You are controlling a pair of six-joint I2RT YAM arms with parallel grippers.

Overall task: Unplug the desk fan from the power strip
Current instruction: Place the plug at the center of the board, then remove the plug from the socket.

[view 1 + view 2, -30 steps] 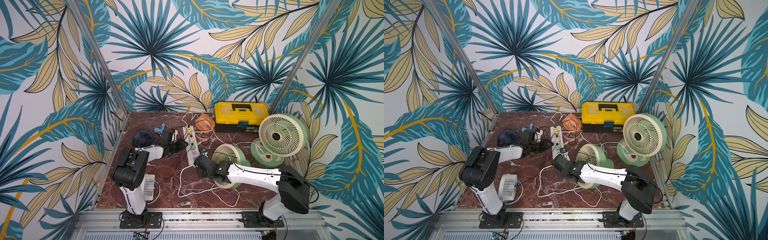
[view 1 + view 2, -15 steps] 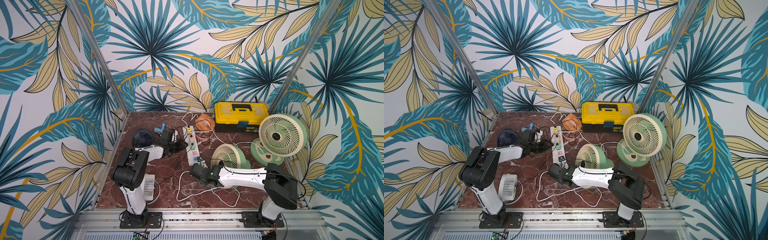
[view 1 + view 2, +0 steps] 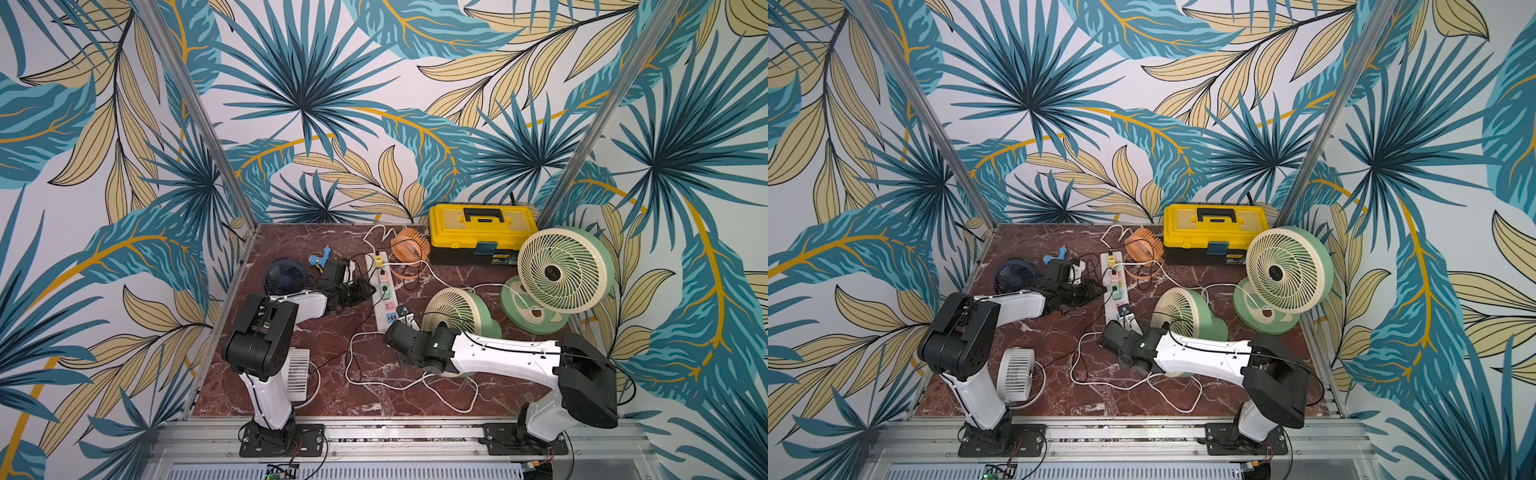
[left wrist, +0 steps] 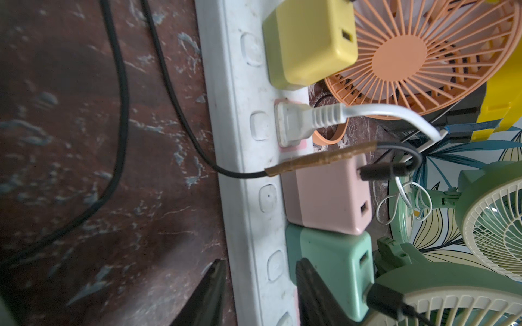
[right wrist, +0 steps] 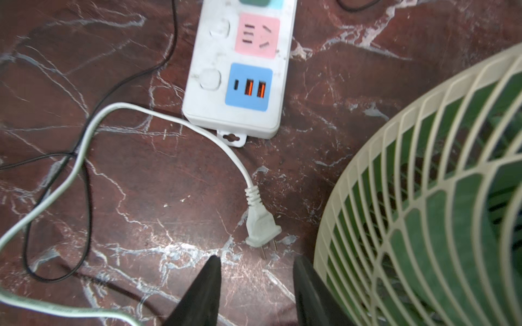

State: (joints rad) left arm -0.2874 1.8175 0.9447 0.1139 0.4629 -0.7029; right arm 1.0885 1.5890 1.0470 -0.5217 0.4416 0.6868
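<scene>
Looking down on a red-brown marble tabletop [image 3: 374, 403] walled with palm-leaf wallpaper [image 3: 303, 104]. The power strip [image 3: 384, 291] lies mid-table toward the back. My left gripper [image 4: 260, 265] is part open beside it; my right gripper [image 5: 257, 259] hangs with jaws apart, empty, over a loose white plug [image 5: 261, 225] on the marble.

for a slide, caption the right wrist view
white two-pin plug lies loose on the red marble tabletop ahead of the open right gripper, clear of the long white power strip
</scene>
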